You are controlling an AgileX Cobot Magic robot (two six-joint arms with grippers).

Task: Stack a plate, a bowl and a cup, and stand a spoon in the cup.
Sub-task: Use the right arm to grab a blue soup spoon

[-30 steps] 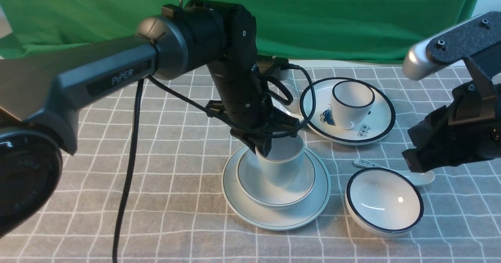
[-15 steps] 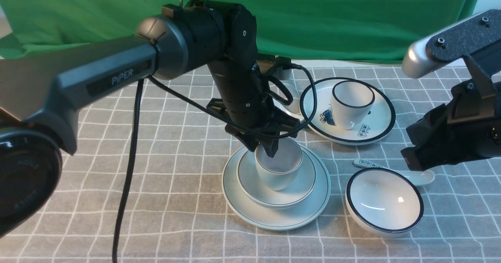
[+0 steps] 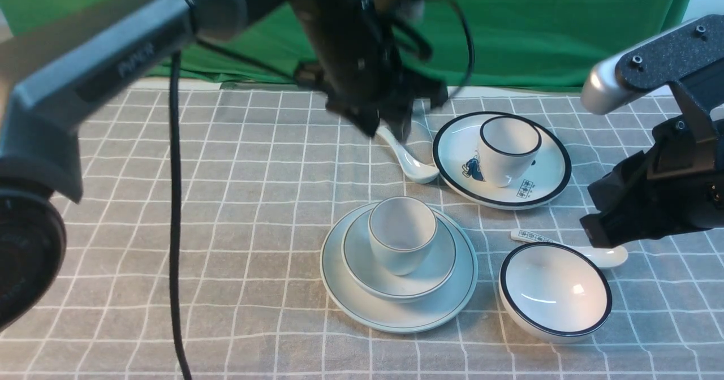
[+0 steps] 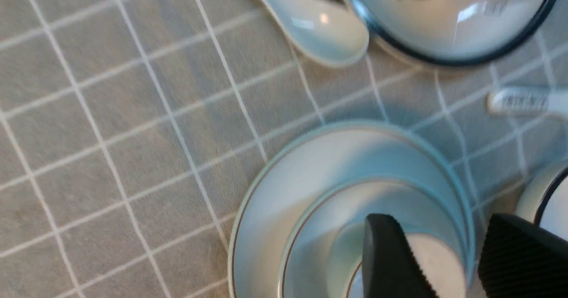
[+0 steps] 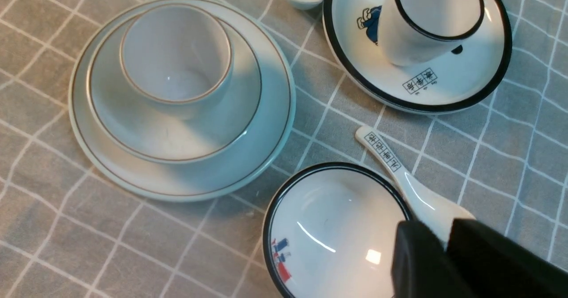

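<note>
Stack done: cup (image 3: 401,233) in bowl (image 3: 435,261) on plate (image 3: 339,278). To go: spoon (image 3: 410,162) flat on tabletop (image 3: 254,199), 12 o'clock of stack, handle toward 10, scoop toward 4. Nearer: left fingers (image 4: 386,262), half-wide, empty, raised. Farther: right fingers (image 5: 421,262), slightly open, empty, 3 o'clock side.

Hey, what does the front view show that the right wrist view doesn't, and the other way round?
Only the front view: the left arm high over the table, the green backdrop, and the handle of the spoon, of which the wrist view catches just the scoop. Only the right wrist view: a small red and blue figure inside the black-rimmed bowl. Both: the cup in the bowl on the plate, the black-rimmed plate bearing a white cup, and the marked spoon.
</note>
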